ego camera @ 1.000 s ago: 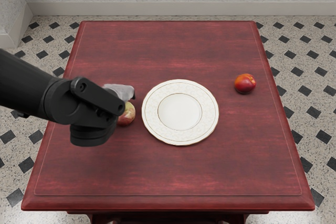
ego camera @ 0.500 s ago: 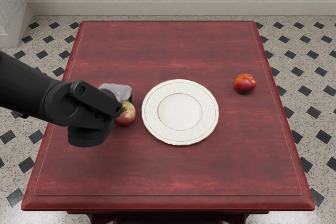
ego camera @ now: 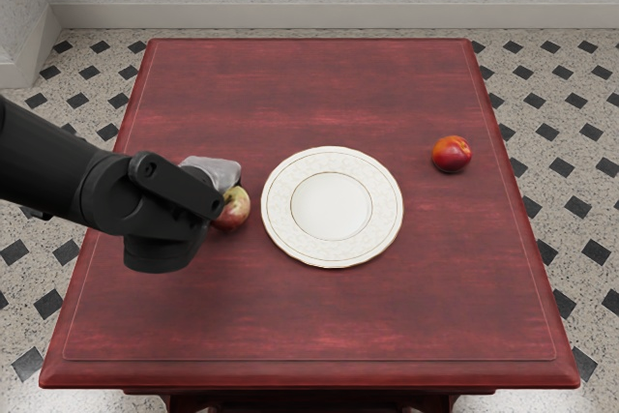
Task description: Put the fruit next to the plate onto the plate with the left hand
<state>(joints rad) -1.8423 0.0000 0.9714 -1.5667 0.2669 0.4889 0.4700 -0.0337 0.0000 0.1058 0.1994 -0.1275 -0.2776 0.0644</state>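
Dark red wood makes up the bench (ego camera: 319,94), and a round white china plate with a pale patterned rim (ego camera: 383,191) lies near its middle. A small yellow-and-red apple (ego camera: 235,208) rests on the bench just beside the plate's left edge, not yet on it. This is the fruit the task means. A second, rounder red fruit (ego camera: 451,154) sits well apart to the right of the plate and has no part in the job.

The grey left hand (ego camera: 211,173) is at the apple's far-left side, seemingly touching it, at the end of a bulky black forearm (ego camera: 58,176) that comes in from the left edge. The wrist housing hides most of the hand, so it cannot be told whether the fingers are spread or closed on the fruit. The right arm is not in view.

The step in hand looks like the reach and grasp. Next, the move calls for a firm hold, a short lift clear of the rim, a small carry to the right, and a gentle release over the plate's well, since a round apple may roll.

No brand, label or writing is legible anywhere.
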